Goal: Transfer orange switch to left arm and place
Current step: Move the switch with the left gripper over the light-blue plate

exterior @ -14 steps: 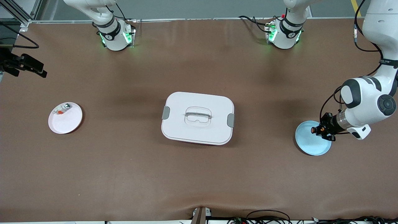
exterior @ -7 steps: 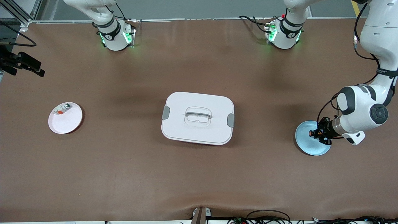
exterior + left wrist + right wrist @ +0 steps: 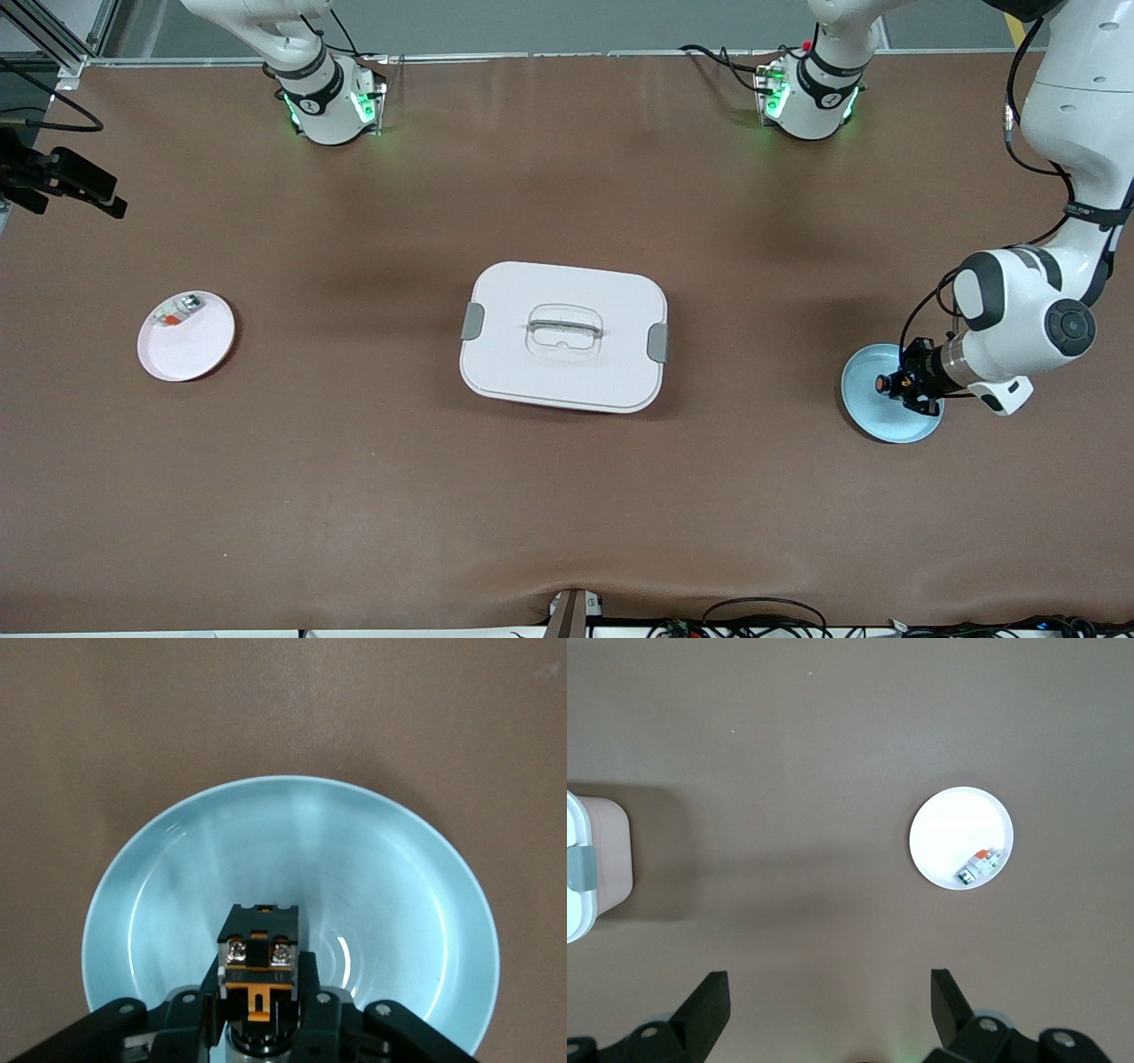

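The left gripper (image 3: 897, 386) is clenched on the orange switch (image 3: 259, 961), low over the blue plate (image 3: 873, 416) at the left arm's end of the desk (image 3: 567, 496), about three o'clock from the box (image 3: 563, 336). The right gripper (image 3: 824, 1005) hangs spread and empty, waiting high above the desk with the white plate (image 3: 948, 828) below it. The likely risk is the switch twisting in that narrow pinch (it looks held only by its sides), or a low crossing clipping the box lid.

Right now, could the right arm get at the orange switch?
Probably not: the orange switch is shut in the left gripper over the blue plate, with the box between it and the open right gripper.
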Available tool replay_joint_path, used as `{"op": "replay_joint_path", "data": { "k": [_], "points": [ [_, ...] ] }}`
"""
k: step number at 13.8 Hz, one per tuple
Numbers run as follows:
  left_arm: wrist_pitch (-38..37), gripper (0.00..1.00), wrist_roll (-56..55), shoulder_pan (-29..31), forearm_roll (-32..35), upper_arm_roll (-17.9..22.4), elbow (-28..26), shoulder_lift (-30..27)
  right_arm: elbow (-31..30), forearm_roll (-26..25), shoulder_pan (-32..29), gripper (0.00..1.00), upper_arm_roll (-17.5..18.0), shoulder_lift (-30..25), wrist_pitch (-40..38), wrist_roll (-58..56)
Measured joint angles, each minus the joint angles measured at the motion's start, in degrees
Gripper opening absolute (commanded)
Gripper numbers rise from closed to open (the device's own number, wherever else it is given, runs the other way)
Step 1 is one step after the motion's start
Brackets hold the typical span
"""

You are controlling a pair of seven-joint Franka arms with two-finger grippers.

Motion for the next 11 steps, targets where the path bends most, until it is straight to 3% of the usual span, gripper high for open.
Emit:
{"op": "replay_joint_path", "data": {
  "k": [2, 4, 5, 6, 7, 11],
  "points": [
    [0.42, 0.08, 0.0, 0.05, 0.0, 0.0, 0.02, 0.31, 0.0, 0.0, 0.0, 1.0, 0.01, -0.12, 0.03, 0.02],
    [0.5, 0.22, 0.0, 0.11, 0.0, 0.02, 0.16, 0.31, -0.05, 0.0, 0.0, 1.0, 0.03, -0.32, 0.06, 0.03],
    [0.5, 0.47, 0.0, 0.15, 0.0, 0.03, 0.2, 0.32, -0.08, 0.0, 0.0, 1.0, 0.05, -0.37, 0.13, 0.03],
    [0.51, 0.6, 0.0, 0.32, 0.0, 0.06, 0.22, 0.32, -0.1, 0.0, 0.0, 1.0, 0.07, -0.38, 0.25, 0.04],
    [0.53, 1.0, 0.0, 0.57, 0.0, 0.06, 0.24, 0.32, -0.11, 0.0, 0.0, 1.0, 0.07, -0.38, 0.38, 0.05],
    [0.56, 1.0, 0.0, 0.73, 0.0, 0.03, 0.54, 0.32, -0.17, 0.0, 0.0, 1.0, 0.27, -0.38, 1.25, 0.06]
  ]
}}
